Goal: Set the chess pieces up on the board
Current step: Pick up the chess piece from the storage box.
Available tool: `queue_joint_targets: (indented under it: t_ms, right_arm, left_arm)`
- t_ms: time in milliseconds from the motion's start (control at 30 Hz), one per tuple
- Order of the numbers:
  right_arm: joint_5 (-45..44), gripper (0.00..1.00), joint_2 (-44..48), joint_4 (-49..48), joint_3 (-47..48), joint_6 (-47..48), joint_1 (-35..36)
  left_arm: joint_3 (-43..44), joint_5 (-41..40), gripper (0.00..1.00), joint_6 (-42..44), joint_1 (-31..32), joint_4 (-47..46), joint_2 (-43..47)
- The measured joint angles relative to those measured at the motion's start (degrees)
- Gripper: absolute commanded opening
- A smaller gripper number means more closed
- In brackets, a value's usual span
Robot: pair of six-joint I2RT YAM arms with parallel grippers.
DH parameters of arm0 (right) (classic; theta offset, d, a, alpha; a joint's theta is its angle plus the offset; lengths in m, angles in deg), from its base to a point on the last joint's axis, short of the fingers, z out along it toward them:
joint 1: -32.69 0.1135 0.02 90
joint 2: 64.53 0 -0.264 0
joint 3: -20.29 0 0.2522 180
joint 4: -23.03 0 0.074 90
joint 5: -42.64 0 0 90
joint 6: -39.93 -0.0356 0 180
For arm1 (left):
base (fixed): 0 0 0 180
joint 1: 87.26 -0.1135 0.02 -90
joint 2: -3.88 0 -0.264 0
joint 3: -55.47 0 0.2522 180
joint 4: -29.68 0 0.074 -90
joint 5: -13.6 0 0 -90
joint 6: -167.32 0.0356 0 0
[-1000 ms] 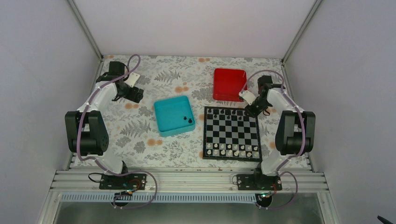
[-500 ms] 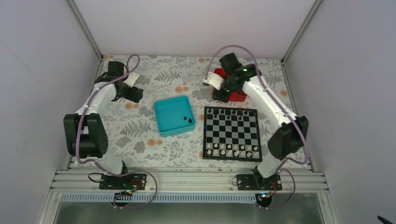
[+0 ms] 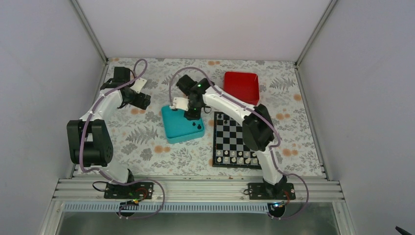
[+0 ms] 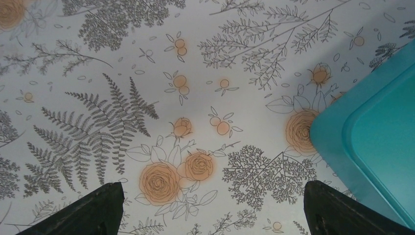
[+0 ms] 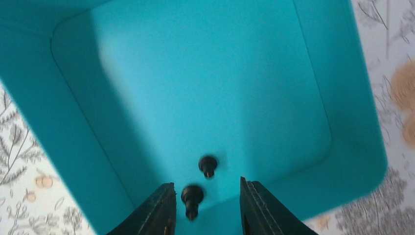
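Two small black chess pieces lie in the teal tray [image 3: 179, 122], near its right corner [image 3: 197, 125]. In the right wrist view one piece [image 5: 192, 198] lies between my open right gripper's [image 5: 205, 208] fingers, close to the left finger [image 5: 159, 213]. The other piece [image 5: 208, 165] lies just beyond them. My right gripper [image 3: 192, 115] hovers low over that tray corner and holds nothing. The board [image 3: 230, 139] lies right of the tray, with a few black pieces [image 3: 225, 117] on its far row, partly hidden by my right arm. My left gripper [image 3: 142, 100] is open and empty over the cloth [image 4: 210, 218].
A red tray [image 3: 241, 86] stands behind the board. Pale pieces [image 3: 240, 157] line the board's near rows. The teal tray's corner [image 4: 372, 142] shows at the right of the left wrist view. Floral cloth covers the table.
My right arm has swung left from the board's far right corner, past the red tray, to the teal tray. The left arm has barely moved.
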Motion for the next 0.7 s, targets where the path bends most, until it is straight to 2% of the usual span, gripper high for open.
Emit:
queue_joint_targets:
  t_ms: [300,700]
  right_arm:
    - [-4.37,0.40,-8.87,0.09,3.54,0.48,2.12]
    - [-8.00,0.39,-10.29,0.39,3.52,0.68,2.05]
  left_arm:
    - [-1.73,0.28,0.91,0.35,0.00,-1.40,0.66]
    - [-4.96,0.57,0.91,0.39,-0.28,-3.67,0.70]
